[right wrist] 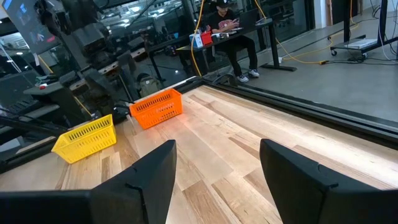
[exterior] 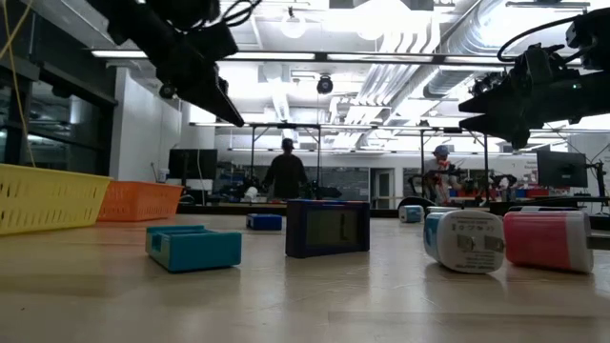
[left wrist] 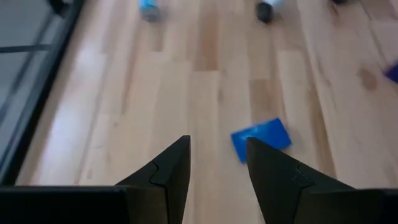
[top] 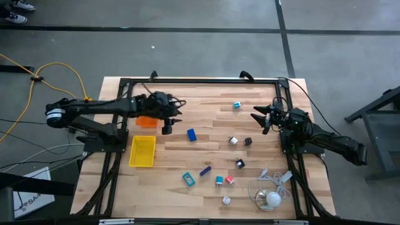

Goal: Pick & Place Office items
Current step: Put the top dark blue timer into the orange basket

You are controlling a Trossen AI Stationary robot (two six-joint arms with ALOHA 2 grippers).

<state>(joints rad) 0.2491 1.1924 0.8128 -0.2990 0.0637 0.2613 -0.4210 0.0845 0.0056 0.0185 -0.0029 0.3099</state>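
While both grippers hover open and empty, small office items lie scattered on the wooden table (top: 206, 119).
Left gripper (left wrist: 217, 163) hangs near a flat blue plastic block (left wrist: 261, 138); right gripper (top: 257, 117) waits far right.

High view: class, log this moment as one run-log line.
left gripper: open, empty, above table near blue block | right gripper: open, empty | orange basket, yellow basket: no items seen inside

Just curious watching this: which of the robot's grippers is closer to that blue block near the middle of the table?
The left. The left gripper hangs just beside the blue block, empty, while the right gripper waits well off toward the table's other side.
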